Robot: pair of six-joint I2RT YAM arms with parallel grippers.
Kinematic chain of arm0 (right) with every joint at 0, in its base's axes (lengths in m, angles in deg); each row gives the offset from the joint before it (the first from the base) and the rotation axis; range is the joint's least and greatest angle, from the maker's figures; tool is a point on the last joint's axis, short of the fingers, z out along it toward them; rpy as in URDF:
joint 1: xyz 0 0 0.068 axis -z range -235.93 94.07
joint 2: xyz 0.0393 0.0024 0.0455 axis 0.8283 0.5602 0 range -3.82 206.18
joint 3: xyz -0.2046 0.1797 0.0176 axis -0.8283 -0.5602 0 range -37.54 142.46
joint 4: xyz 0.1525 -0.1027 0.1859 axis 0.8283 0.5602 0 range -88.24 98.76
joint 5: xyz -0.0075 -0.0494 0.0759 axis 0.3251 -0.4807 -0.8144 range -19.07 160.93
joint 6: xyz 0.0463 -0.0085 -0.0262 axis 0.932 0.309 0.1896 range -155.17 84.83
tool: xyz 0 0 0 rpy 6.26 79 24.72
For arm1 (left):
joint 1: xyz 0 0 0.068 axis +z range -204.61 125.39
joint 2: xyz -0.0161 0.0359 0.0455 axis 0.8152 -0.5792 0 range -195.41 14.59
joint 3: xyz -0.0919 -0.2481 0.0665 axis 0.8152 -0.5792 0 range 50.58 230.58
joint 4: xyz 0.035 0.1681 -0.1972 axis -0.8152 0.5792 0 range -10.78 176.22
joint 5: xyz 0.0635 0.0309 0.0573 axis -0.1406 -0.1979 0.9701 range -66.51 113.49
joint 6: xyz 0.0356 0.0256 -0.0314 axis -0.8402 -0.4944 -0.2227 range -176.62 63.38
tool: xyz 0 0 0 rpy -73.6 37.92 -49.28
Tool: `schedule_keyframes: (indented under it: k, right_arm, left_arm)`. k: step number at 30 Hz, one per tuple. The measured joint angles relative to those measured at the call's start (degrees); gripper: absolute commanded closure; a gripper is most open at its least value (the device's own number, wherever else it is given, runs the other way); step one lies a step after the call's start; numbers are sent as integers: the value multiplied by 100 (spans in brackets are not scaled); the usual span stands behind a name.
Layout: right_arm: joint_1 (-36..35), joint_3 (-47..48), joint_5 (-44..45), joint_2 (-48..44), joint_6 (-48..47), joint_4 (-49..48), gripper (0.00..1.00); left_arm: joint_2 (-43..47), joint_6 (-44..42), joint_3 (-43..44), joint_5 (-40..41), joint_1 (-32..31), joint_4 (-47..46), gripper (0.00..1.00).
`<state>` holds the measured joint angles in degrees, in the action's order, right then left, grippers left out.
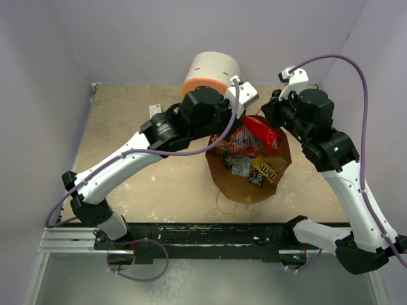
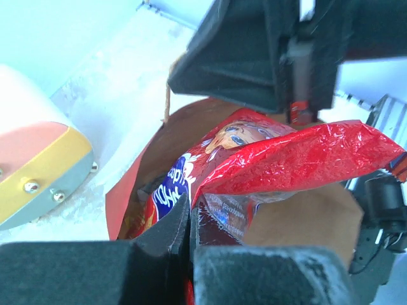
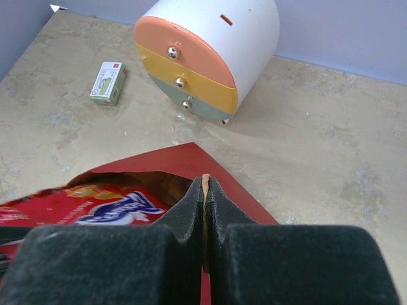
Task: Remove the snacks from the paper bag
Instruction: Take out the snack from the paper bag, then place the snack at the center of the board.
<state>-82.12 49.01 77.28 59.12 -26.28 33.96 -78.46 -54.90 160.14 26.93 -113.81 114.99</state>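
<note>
So the red paper bag (image 1: 245, 190) sits mid-table between the two arms, just in front of the round drawer unit (image 3: 216, 57), with its mouth gaping toward the overhead camera so the brown inside is visible. The left hand (image 2: 189, 216) is clamped tight, and it looks like it's pinching the edge of the red chip bag (image 2: 299, 155), which is poking up out of the bag's mouth with most of it still inside. The right hand (image 3: 205, 187) is closed too, squeezing the bag's handle, with the tan cord showing between its fingers. A silver wrapper (image 1: 240, 166) and a yellow M&M's pack (image 1: 266, 170) are lying down inside the bag. A small white-green box (image 3: 108, 82) sits on the table (image 3: 318, 140) off beside the drawer unit.
</note>
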Motion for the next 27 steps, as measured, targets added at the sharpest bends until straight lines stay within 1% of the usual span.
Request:
schedule_keyframes:
  k: [8,14,18,21,24,27]
  right_arm:
    - [0,-4,131,-13,-28,-2,100]
    - [0,44,566,26,-20,70,100]
    - [0,190,798,101,-24,173,100]
    - [0,306,1051,127,-98,256,100]
    - [0,341,1250,87,-273,302,100]
    - [0,341,1526,-2,-476,306,100]
  left_arm:
    - [72,374,1226,-2,4,468,100]
    - [57,619,1657,-24,11,431,100]
    - [57,732,1672,-24,33,332,100]
    - [129,780,1587,120,31,304,100]
    - [507,824,1137,518,26,358,100]
    - [997,929,758,1064,83,682,100]
